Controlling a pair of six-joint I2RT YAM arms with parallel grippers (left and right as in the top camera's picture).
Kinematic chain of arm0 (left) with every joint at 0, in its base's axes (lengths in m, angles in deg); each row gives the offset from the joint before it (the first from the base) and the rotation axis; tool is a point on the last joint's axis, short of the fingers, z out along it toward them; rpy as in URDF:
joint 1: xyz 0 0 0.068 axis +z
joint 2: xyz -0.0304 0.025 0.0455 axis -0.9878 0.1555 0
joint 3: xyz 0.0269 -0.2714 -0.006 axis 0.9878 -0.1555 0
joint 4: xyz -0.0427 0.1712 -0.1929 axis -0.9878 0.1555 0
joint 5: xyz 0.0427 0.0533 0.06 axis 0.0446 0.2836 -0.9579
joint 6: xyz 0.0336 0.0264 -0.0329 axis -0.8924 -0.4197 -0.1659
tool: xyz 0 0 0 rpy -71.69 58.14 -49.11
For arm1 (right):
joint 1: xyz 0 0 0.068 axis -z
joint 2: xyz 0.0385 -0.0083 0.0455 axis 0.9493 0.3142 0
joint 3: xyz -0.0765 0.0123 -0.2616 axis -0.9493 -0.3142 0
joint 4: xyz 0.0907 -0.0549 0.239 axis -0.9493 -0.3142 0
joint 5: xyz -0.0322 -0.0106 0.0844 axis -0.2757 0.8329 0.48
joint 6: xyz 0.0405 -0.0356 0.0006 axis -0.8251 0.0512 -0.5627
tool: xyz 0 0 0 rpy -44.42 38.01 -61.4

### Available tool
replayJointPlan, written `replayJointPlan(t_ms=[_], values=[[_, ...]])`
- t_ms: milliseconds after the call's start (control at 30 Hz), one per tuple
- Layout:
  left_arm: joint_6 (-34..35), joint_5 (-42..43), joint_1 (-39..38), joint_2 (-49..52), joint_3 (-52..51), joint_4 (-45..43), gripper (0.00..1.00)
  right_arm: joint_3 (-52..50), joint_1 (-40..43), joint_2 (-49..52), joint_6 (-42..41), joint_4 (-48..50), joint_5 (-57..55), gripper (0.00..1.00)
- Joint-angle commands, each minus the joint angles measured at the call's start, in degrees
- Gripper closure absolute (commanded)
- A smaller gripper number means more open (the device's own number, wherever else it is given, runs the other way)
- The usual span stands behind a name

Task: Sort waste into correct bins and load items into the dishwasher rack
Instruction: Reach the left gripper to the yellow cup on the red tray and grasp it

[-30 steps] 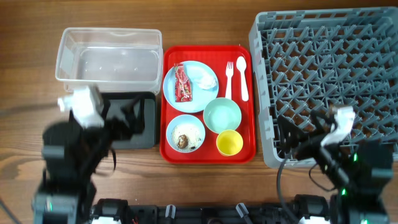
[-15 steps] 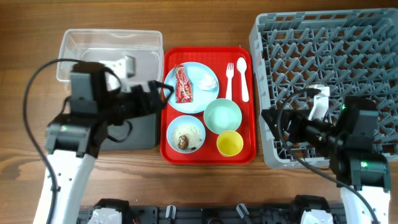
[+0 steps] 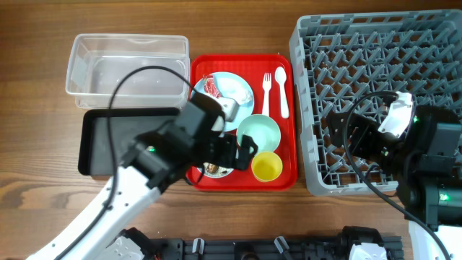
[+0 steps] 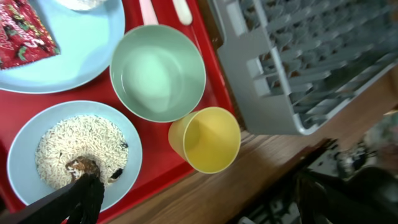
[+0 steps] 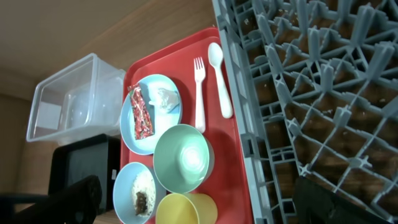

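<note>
Left gripper [image 4: 199, 190] hangs spread wide, empty, above the flat red serving tray [image 3: 238, 61]; small yellow cup [image 4: 205, 138] sits just ahead between its fingers [image 4: 84, 196]. Loading looks next: drop, close on the cup. Tight: mint green bowl [image 4: 157, 71] crowds just beyond, rice-filled pale blue bowl [image 4: 74, 149] beside. Right gripper [image 5: 202, 196], splayed and empty, hovers over the grey lattice dishwasher rack [image 3: 375, 43], free pegs beyond.

The wooden table [image 3: 36, 180] carries four things. Below the left gripper [image 3: 237, 153] lies the red serving tray [image 3: 289, 155] — to that gripper's left the black tray [image 3: 97, 141], the clear tub [image 3: 126, 68] just beyond it. Under the right gripper [image 3: 341, 136] sits the grey rack [image 3: 375, 43].
</note>
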Motion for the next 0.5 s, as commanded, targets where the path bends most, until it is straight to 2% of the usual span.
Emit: replayJointPlan(t_ms=[0, 100, 267, 400, 467], values=[[0.1, -6.4, -4.9, 5.5, 1.1, -1.0, 0.03, 0.7, 0.2, -0.2, -1.7, -0.1, -1.7, 0.00], [0.1, -6.4, -7.3, 10.8, 1.1, -2.1, 0.18, 0.7, 0.2, -0.2, -1.9, 0.0, -1.7, 0.00], [0.1, -6.4, -10.5, 19.6, 1.1, -2.5, 0.33, 0.7, 0.2, -0.2, -2.0, -0.1, -1.7, 0.00], [0.1, -6.4, -11.8, 23.5, 1.1, -4.4, 0.35, 0.7, 0.2, -0.2, -2.0, -0.2, -1.7, 0.00], [0.1, -6.4, -11.9, 24.8, 1.1, -5.8, 0.42, 0.7, 0.2, -0.2, -2.0, -0.2, -1.7, 0.00]])
